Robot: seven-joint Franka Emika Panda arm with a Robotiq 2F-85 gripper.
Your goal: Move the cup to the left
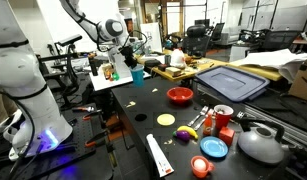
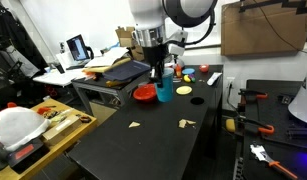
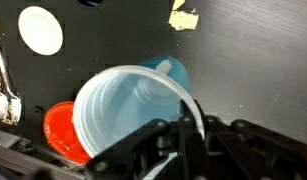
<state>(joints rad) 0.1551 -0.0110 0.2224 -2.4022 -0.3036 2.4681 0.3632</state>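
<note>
Closest to the wrist camera, the gripper (image 3: pixel 188 135) comes in from the bottom edge, its dark fingers pinched together on the wall of the cup (image 3: pixel 128 100) at the rim. The pale blue tumbler fills the middle of that view, tilted, with its open mouth toward the lens. Just past its lower left edge shows the red bowl (image 3: pixel 59 132), partly hidden by the cup's rim. Farther out on the black table (image 3: pixel 243 60) lie a round disc (image 3: pixel 40 30), pale here, and a torn scrap of tan tape (image 3: pixel 183 17), both well apart from the cup. In an exterior view the cup (image 2: pixel 163 90) hangs straight under the gripper (image 2: pixel 161 72), between the red bowl (image 2: pixel 144 93) and the disc (image 2: pixel 184 91), which reads yellow there; whether the cup's base touches the tabletop I cannot tell. In an exterior view from the opposite end, a white tube (image 1: pixel 158 155) and a flat blue plate (image 1: pixel 214 148) lie nearest the camera, a grey kettle (image 1: pixel 261 145) stands beside the plate, the red bowl (image 1: pixel 180 95) sits farther in, and the cup (image 1: pixel 138 75) is beyond it near the far end of the table, below the white arm (image 1: pixel 93 22)
</note>
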